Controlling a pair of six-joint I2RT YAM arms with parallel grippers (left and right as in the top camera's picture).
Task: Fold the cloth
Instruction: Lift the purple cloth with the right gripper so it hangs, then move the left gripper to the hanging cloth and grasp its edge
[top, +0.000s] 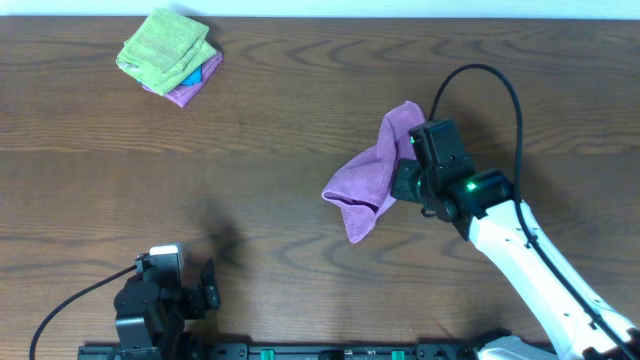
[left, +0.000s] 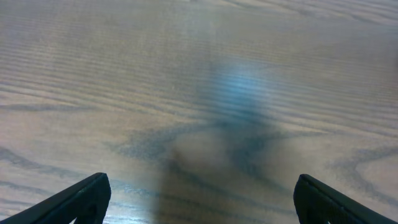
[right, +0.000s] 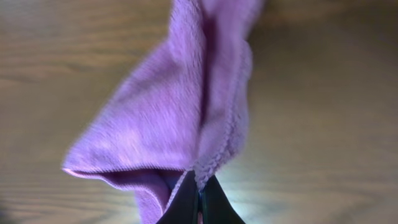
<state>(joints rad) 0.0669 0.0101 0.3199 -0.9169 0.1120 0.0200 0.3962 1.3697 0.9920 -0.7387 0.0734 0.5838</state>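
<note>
A purple cloth (top: 372, 170) hangs bunched and draped right of the table's centre. My right gripper (top: 404, 182) is shut on its edge and holds it lifted. In the right wrist view the cloth (right: 180, 112) hangs away from the closed fingertips (right: 199, 193), which pinch its hem. My left gripper (top: 200, 290) sits at the near left edge of the table, far from the cloth. In the left wrist view its fingers (left: 202, 199) are wide open over bare wood, with nothing between them.
A stack of folded cloths (top: 170, 55), green on top with blue and purple beneath, lies at the far left of the wooden table (top: 250, 180). The right arm's black cable (top: 500, 80) loops above the table at the right.
</note>
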